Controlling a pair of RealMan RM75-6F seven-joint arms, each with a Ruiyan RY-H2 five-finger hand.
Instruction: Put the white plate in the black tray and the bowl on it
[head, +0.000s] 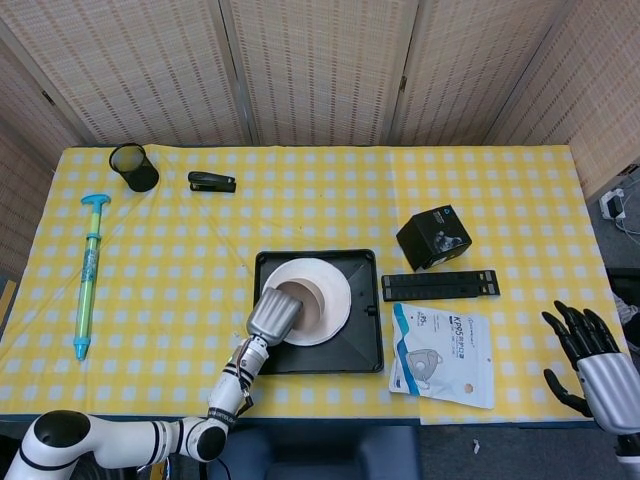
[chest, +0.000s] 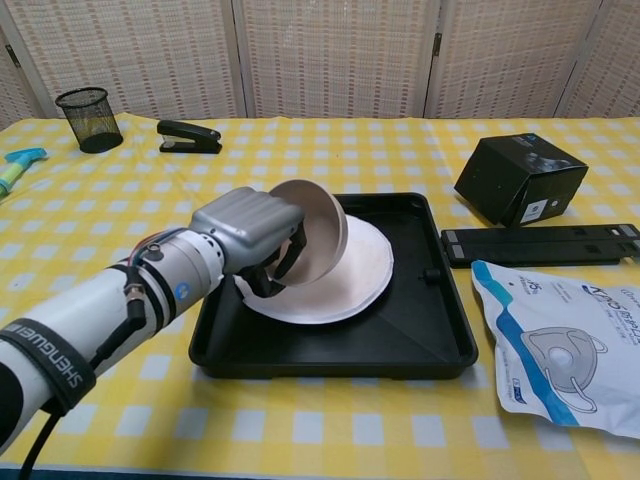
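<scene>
Yellow-checked cloth covered the surface (head: 300, 215), with woven screens behind. Near its middle sat the black tray (chest: 400, 335), and the white plate (chest: 365, 270) lay flat inside it, toward the tray's 10 o'clock corner. Over the plate's 8 o'clock edge the left hand (chest: 250, 235) gripped the bowl (chest: 318, 225), tilted steeply on its side. At the surface's 4 o'clock corner the right hand (head: 590, 355) held nothing, fingers spread.
</scene>
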